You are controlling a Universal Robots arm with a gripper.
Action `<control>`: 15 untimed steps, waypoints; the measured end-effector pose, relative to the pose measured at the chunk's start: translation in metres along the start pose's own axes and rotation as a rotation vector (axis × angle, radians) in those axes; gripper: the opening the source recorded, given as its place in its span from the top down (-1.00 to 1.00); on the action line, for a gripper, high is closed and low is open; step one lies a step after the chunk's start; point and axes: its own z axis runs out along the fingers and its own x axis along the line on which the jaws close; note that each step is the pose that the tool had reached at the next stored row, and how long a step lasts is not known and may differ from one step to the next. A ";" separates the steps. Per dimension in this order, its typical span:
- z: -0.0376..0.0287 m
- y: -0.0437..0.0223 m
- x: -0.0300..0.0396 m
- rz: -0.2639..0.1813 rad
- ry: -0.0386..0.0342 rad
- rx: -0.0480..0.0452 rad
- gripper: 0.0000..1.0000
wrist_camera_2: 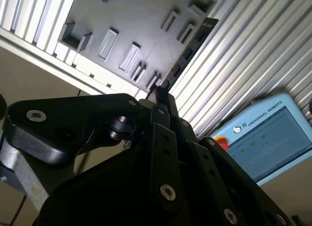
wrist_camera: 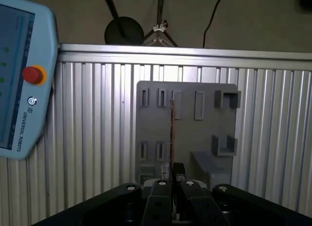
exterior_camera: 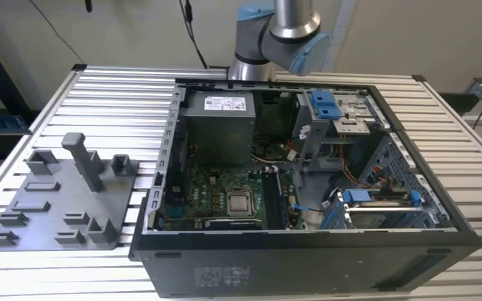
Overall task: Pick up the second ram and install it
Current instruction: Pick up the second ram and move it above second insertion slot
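My gripper [wrist_camera: 171, 181] is shut on the second ram [wrist_camera: 171, 133], a long thin board seen edge-on and reaching out from the fingertips. In the second wrist view the ram [wrist_camera_2: 187, 53] shows as a dark notched strip sticking out of the gripper [wrist_camera_2: 160, 93]. It hangs well above the grey plastic tray [wrist_camera: 185, 138], touching nothing. In the exterior view the tray [exterior_camera: 57, 213] lies on the slatted table at the exterior view's left. The open computer case [exterior_camera: 308, 257] stands beside it, with its motherboard [exterior_camera: 216, 200] exposed.
A grey upright post [exterior_camera: 82, 160] rises from the tray. The case holds a power supply [exterior_camera: 216, 128] and blue drive latches [exterior_camera: 325, 103]. A pale blue teach pendant [wrist_camera: 22, 80] with a red button lies on the slatted table [exterior_camera: 115, 94]. The arm [exterior_camera: 278, 34] stands behind the case.
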 end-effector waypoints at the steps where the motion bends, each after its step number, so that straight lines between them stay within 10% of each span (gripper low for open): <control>1: 0.0000 -0.0016 0.0000 0.000 0.0001 -0.0001 0.73; 15: 0.0005 -0.0272 0.0004 0.000 0.0001 -0.0002 0.73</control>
